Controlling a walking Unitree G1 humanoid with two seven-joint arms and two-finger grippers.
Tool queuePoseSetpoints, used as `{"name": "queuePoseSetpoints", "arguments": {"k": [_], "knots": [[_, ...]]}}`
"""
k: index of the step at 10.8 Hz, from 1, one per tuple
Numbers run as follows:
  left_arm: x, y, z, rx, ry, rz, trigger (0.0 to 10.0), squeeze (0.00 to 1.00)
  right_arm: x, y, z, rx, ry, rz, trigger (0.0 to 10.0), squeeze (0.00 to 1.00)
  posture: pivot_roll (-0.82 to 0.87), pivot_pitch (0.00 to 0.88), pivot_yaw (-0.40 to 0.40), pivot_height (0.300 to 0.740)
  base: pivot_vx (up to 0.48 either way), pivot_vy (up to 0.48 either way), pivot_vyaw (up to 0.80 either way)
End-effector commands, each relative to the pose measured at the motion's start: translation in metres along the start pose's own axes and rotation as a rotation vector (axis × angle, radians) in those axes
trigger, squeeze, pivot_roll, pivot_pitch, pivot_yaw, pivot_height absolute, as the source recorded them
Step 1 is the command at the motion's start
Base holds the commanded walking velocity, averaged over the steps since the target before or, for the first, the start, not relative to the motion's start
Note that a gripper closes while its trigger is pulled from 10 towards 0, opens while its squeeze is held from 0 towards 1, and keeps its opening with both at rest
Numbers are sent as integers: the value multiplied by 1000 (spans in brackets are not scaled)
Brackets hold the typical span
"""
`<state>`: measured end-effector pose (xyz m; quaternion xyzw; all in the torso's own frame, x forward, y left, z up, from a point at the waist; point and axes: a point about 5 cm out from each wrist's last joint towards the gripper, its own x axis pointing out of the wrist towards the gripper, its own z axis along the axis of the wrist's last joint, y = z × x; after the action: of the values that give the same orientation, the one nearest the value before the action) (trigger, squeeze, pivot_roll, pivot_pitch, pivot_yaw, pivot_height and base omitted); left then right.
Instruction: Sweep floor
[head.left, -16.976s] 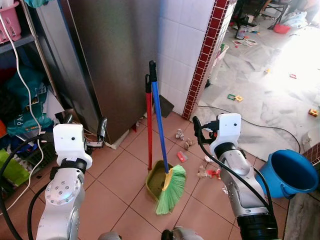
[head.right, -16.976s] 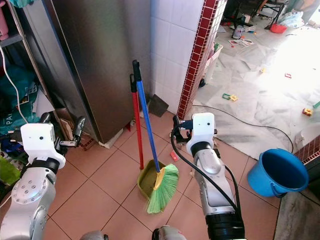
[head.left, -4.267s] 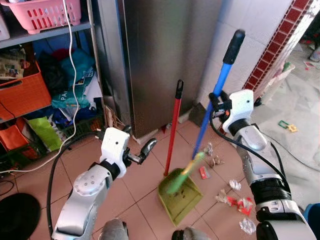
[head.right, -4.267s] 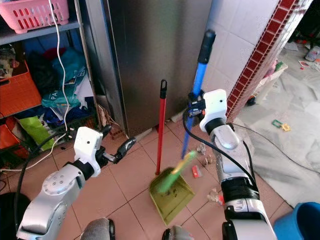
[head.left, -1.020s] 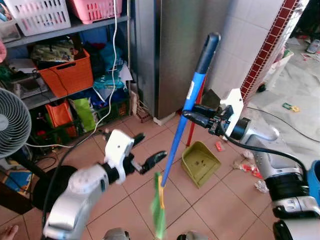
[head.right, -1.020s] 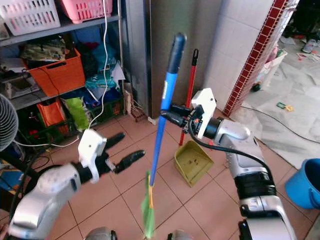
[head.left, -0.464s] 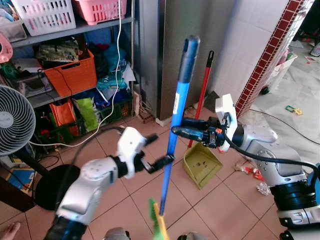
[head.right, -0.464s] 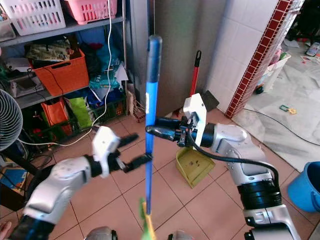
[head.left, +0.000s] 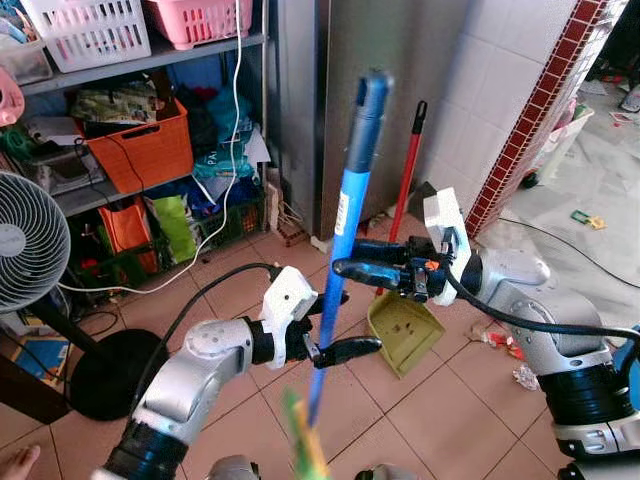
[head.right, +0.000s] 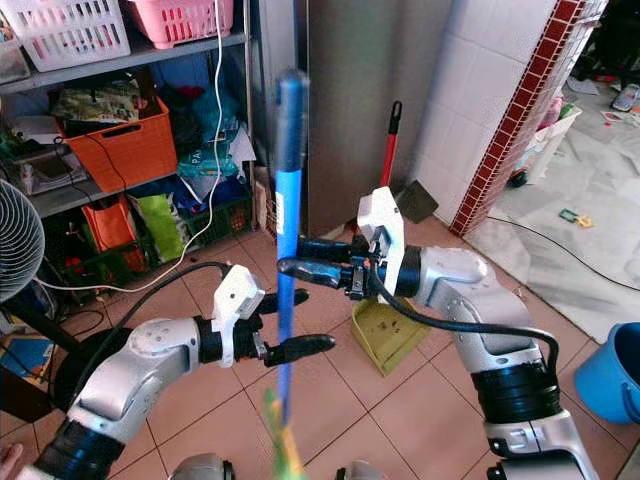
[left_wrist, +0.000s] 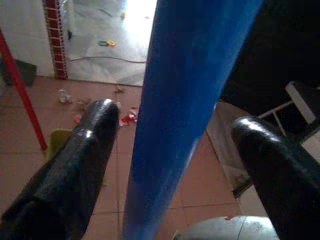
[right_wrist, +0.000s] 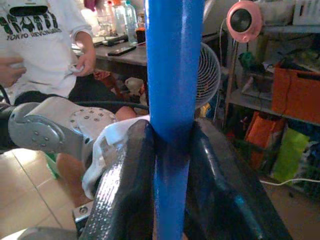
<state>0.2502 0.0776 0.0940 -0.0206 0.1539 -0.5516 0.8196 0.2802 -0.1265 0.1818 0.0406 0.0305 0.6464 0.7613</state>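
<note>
A broom with a blue handle (head.left: 350, 190) stands nearly upright in front of me, its green bristles (head.left: 300, 452) blurred at the bottom edge. My right gripper (head.left: 338, 268) is shut on the handle at mid height; in the right wrist view its fingers (right_wrist: 125, 190) clamp the blue handle (right_wrist: 172, 75). My left gripper (head.left: 358, 322) is open just below it, one finger on each side of the handle, and its fingers (left_wrist: 82, 160) stand clear of the handle (left_wrist: 185, 100). A green dustpan (head.left: 403, 330) with a red stick (head.left: 408, 180) rests on the tiles by the steel cabinet.
Paper and red litter (head.left: 497, 338) lies on the tiles at the right. A blue bucket (head.right: 610, 370) stands further right. A fan (head.left: 25, 240) and shelves with an orange crate (head.left: 140, 150) are at the left. A person in a white shirt (right_wrist: 40, 45) is to my left.
My left gripper has moved in to the broom handle and its open fingers now straddle it. The right gripper keeps its hold; the broom has tilted and shifted slightly left.
</note>
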Motion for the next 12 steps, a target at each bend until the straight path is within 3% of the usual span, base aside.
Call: {"name": "queuePoseSetpoints", "arguments": {"k": [1, 6, 12], "knots": [[1, 0, 3, 8, -4, -29, 0, 0, 2, 5, 12, -41, -26, 47, 0, 0, -20, 0, -18, 740, 0, 0, 0], [0, -1, 0, 13, 27, -80, 0, 0, 4, 5, 9, -41, -24, 37, 0, 0, -14, 0, -20, 740, 0, 0, 0], [-1, 11, 4, 93, 3, 9, 0, 0, 6, 2, 6, -57, -6, 23, 0, 0, -11, 0, -27, 740, 0, 0, 0]]}}
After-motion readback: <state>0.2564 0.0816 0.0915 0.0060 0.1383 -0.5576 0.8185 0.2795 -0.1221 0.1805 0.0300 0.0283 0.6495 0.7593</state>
